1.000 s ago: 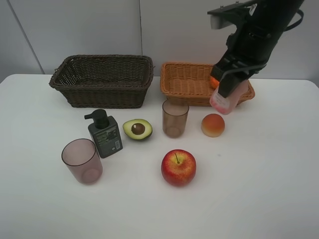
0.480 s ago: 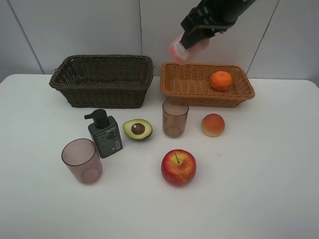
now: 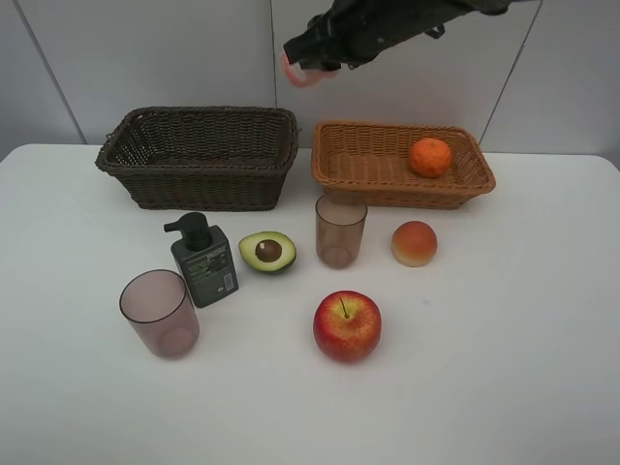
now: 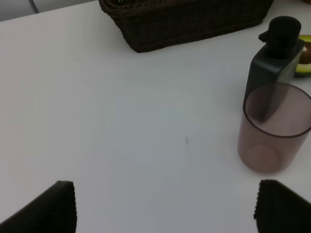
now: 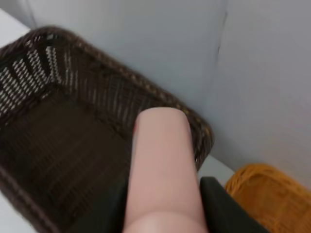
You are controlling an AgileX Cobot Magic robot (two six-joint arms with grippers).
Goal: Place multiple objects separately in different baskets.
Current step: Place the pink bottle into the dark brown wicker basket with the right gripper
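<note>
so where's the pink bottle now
In the exterior high view, the pink bottle hangs in the right gripper over the right end of the dark brown basket.

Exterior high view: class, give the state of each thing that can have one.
small pink bottle: held aloft by right end effector
left end effector: open, empty
dark brown basket: empty
light basket: holds tangerine
front cup: upright, empty
back cup: upright, empty
pump bottle: upright
avocado: cut face up

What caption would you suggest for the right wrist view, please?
Right gripper holds the small pink bottle aloft, the dark brown basket below and the light orange-tan basket's edge just visible.
</note>
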